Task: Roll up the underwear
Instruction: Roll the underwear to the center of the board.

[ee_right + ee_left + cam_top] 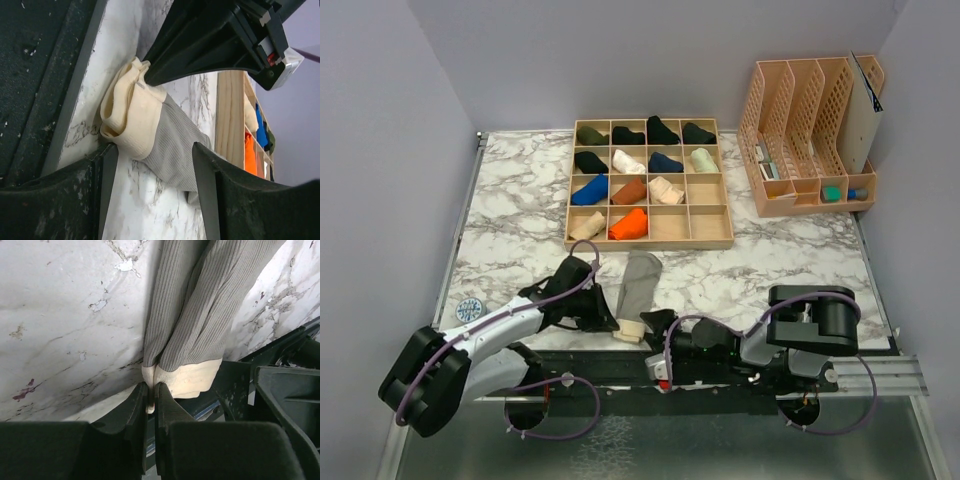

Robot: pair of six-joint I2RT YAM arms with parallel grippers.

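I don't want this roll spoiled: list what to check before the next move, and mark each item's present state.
1. Hold: left gripper shut on the cream band: ok.
2. Approach: right gripper open, straddling the band: ok.
3. Layout: grey underwear stretched out long and flat: ok.
4. Roll: band end wound tight: cannot tell, it looks bunched.
5. Storage: empty cell free in the wooden tray: ok.

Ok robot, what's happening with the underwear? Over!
Left gripper shut on grey underwear, at cream band. Right gripper open, straddling that band. Nothing else in the way.
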